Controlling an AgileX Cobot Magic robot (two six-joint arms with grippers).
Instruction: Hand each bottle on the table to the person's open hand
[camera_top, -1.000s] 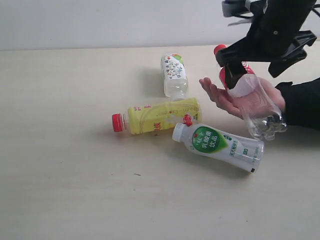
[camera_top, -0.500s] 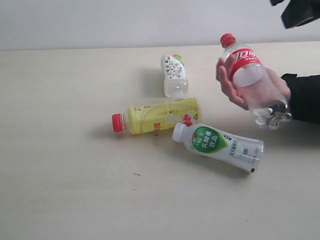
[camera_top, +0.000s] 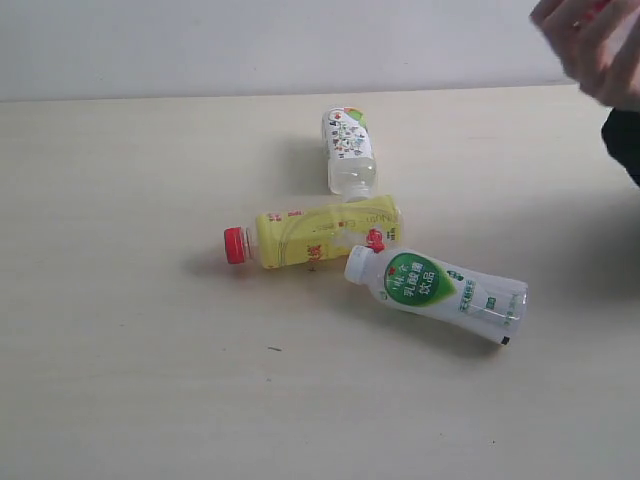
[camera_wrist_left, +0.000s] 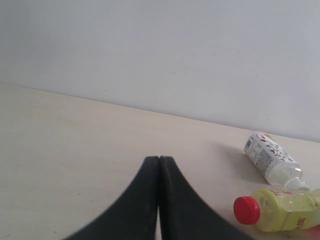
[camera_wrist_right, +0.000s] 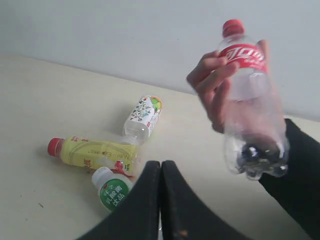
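exterior view: on the table (camera_top: 120, 380) lie the patterned bottle (camera_top: 348, 150), yellow bottle (camera_top: 315, 232) and white bottle (camera_top: 440, 292), its cap just beside the yellow one; person's hand (camera_top: 590, 45) at the edge; neither claw shown.
left wrist view: my left claw (camera_wrist_left: 159, 162) pressed shut, empty.
right wrist view: my right claw (camera_wrist_right: 161, 165) shut, empty; clear bottle (camera_wrist_right: 250, 100) in the person's hand.
advice to self: open wide first, grip the white bottle mid-label, and lift without nudging the yellow.

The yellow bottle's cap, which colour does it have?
The cap is red; the left wrist view shows it best.
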